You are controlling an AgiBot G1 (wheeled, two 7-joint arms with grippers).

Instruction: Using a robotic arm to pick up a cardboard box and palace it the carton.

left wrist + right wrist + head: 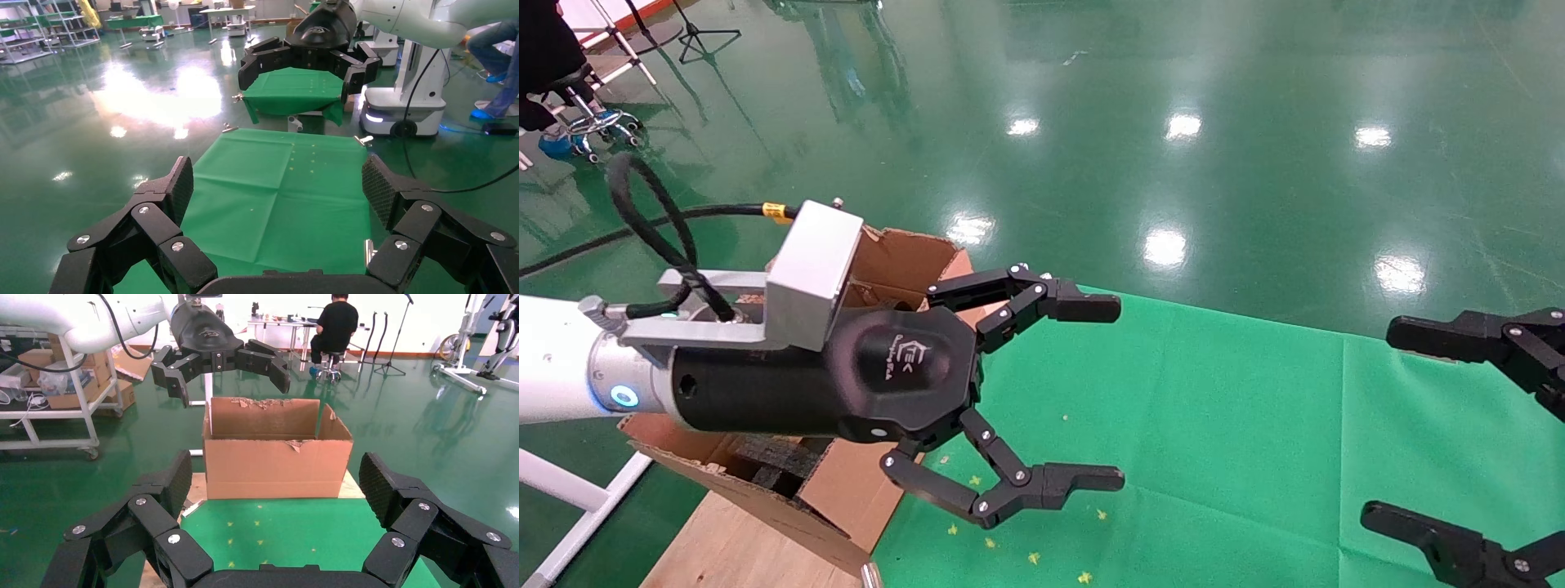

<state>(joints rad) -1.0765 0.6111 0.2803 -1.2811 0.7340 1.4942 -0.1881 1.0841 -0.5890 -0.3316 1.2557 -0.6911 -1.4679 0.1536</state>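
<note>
The left end effector [1120, 392] is closest in the head view. It sits on the robotic arm [556, 359], which is white with a blue ring light. Its two black fingers are spread wide apart. Nothing is between them. It hangs in the air over the edge of the green cloth [1214, 425], right next to the carton [903, 253]. In the left wrist view the same fingers [174, 187] stand wide apart with only the green cloth showing between them.

The right end effector [1406, 425] is at the right edge of the head view, over the green cloth too. Its fingers are also wide apart and hold nothing. In the right wrist view its fingers [382, 484] frame the carton from across the worktop.

The carton is big and brown. It stands at the left end of the worktop, just past the green cloth. Its flaps stand up and the edges are torn. Dark foam pieces [780, 461] lie inside it, under the left arm. I cannot see the small cardboard box in any view, so I cannot tell where it is.

Little yellow bits [1034, 558] are scattered on the cloth near the carton.

Farther off is a shiny green floor [1254, 163]. A person in black [333, 324] sits at a table far behind the carton.
</note>
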